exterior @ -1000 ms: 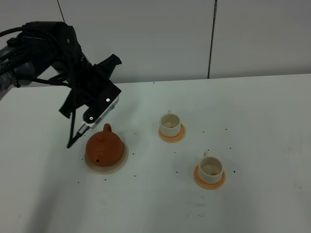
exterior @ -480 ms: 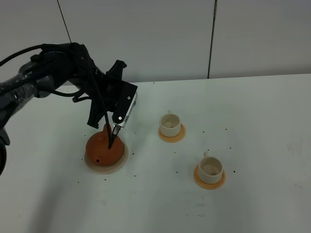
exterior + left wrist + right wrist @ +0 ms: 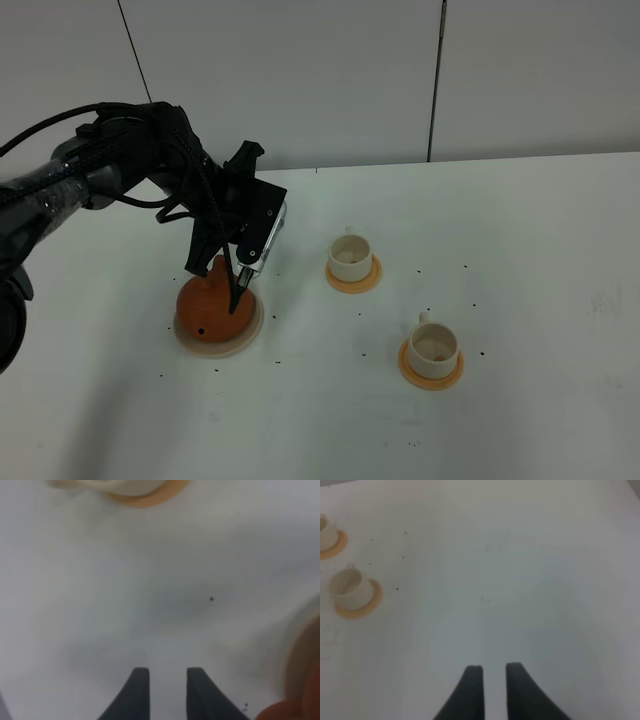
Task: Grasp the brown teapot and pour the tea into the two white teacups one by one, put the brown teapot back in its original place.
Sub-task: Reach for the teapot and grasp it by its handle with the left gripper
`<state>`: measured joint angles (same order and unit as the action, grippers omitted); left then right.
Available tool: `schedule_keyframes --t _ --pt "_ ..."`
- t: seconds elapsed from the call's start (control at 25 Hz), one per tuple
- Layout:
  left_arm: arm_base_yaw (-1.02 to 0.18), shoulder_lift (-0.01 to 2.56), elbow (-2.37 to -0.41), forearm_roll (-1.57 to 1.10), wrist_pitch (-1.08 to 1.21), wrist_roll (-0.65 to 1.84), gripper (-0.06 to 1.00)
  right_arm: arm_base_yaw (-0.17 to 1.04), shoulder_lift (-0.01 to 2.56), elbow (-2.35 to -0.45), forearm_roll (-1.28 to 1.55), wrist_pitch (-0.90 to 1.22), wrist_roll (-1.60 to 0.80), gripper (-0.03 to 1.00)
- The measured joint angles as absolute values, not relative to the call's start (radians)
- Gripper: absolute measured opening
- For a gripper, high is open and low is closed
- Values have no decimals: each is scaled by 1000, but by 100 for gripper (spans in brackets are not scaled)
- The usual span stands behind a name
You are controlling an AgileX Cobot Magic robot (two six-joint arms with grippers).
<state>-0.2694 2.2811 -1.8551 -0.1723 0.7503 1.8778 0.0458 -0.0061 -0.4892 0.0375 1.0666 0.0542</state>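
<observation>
The brown teapot sits on its beige round coaster at the left of the table. My left gripper points down above and beside the teapot, with a gap between them. In the left wrist view the gripper shows a narrow gap with nothing in it, and the teapot lies blurred beside the fingers. Two white teacups stand on orange coasters to the right. My right gripper is shut and empty over bare table, out of the high view.
Small dark specks dot the white table. The right wrist view shows both cups far off to one side. A white wall stands behind the table.
My left arm swung from the teapot's left side across to its right and came lower, so the fingertips now hover clear of the teapot. The teapot and cups have not moved.
</observation>
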Motion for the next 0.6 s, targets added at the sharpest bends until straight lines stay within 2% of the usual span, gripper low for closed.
schedule_keyframes --t 0.6 --pt "-269 2281 -1855 -131 839 1841 25 46 -6 -489 37 1067 54 11"
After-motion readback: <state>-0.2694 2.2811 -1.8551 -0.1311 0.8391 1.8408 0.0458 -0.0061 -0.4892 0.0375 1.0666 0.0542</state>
